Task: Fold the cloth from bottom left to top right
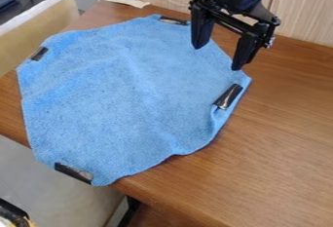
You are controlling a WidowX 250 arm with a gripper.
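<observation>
A blue microfiber cloth (123, 89) lies spread, roughly eight-sided, across a wood-grain desk (280, 138), its lower-left part reaching out past the desk's edge. Over the cloth's upper-right margin hangs a black two-finger gripper (218, 58), its fingers (245, 50) parted wide, with nothing held between them. One fingertip, the nearer to the cloth's top, appears over the fabric just inside that margin; the other appears right at the cloth's upper-right edge, above its right-hand corner. Whether either tip touches the fabric cannot be told from this angle.

Four dark strips mark the cloth's rim. The top strip (174, 21) sits just beside the upper fingertip's side of the gripper, and the right strip (228, 97), glossy and tilted, lies below the other fingertip, apart from it, where the fabric puckers along the cloth's right edge. The left strip (39, 53) is at the cloth's upper left, well apart from the fingers, and the bottom strip (73, 173) is farthest from them, at the cloth's lowest-left corner. Low, soft creases run across the cloth's middle. Beyond the cloth's top edge stands a pale wood-grain panel (305, 19); a tan board (36, 31) rises off the cloth's upper left.
</observation>
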